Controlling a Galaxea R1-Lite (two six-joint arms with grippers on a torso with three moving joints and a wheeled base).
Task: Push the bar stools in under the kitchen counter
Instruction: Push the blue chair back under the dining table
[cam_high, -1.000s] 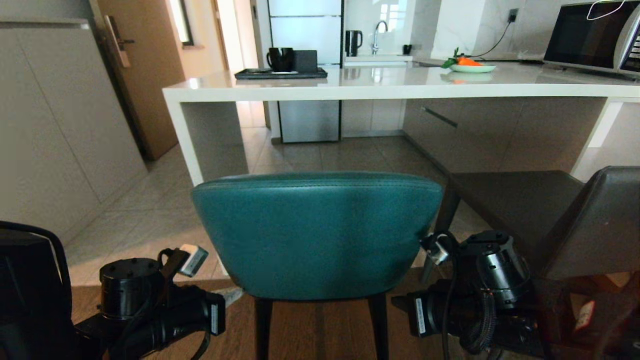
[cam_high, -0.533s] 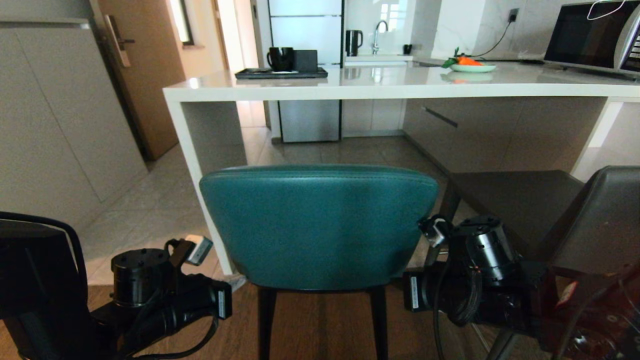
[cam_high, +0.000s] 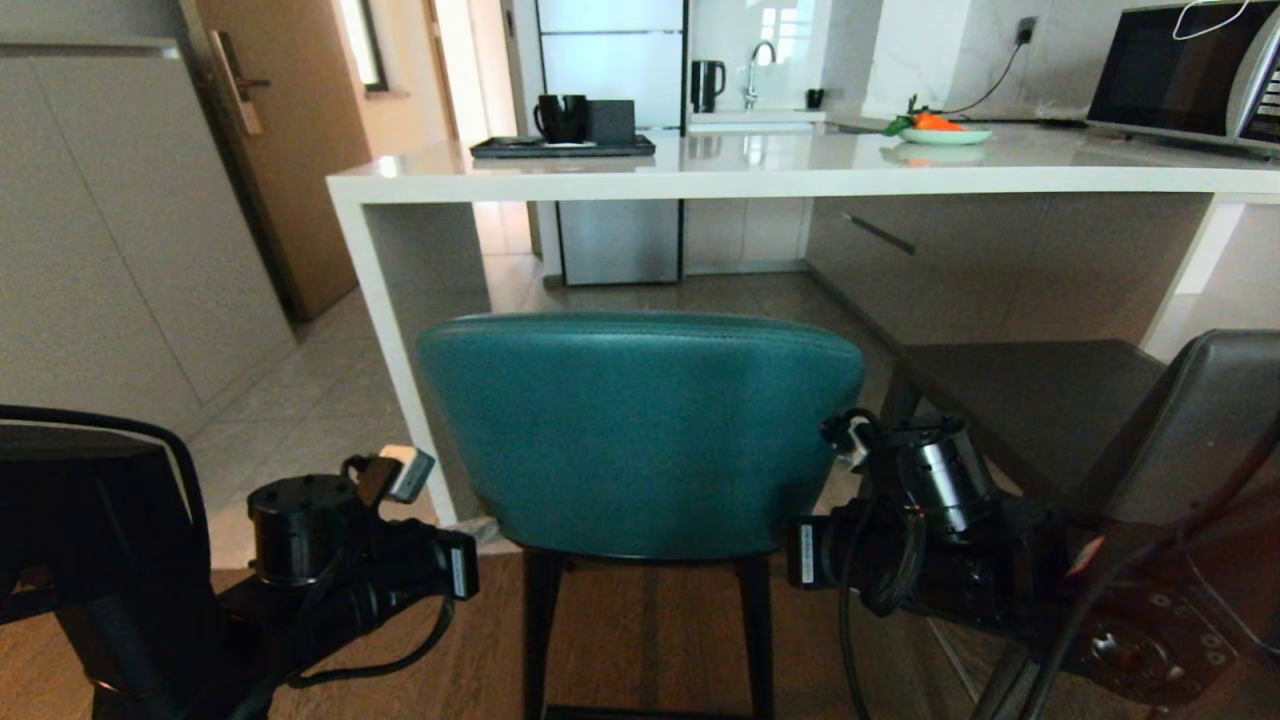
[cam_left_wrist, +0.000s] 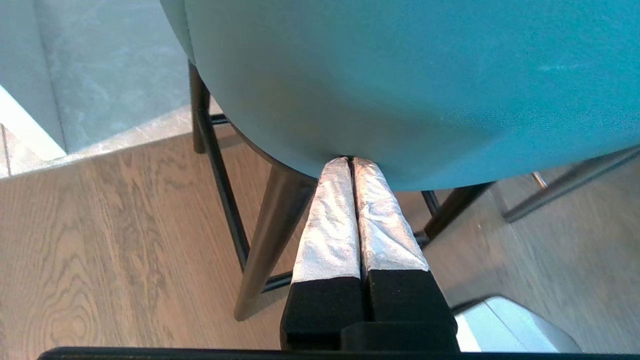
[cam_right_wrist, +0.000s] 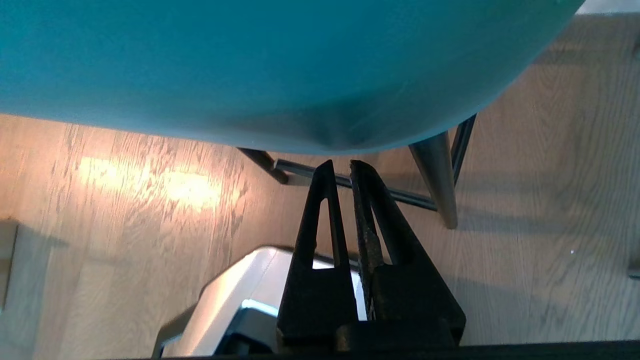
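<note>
Ahead, from the head camera: teal stool (cam_high: 640, 430) in the middle, back toward the robot, near the white counter (cam_high: 780, 180) but not under it; grey stool (cam_high: 1130, 430) at right, also outside. From the left wrist: left gripper (cam_left_wrist: 349, 161) fully closed, tips pressed against the teal back, holding nothing. From the right wrist: right gripper (cam_right_wrist: 339, 167) closed too, empty, tips just beside the teal shell's lower edge.

Teal stool (cam_high: 640, 430) has slid toward the counter (cam_high: 800, 180).
</note>
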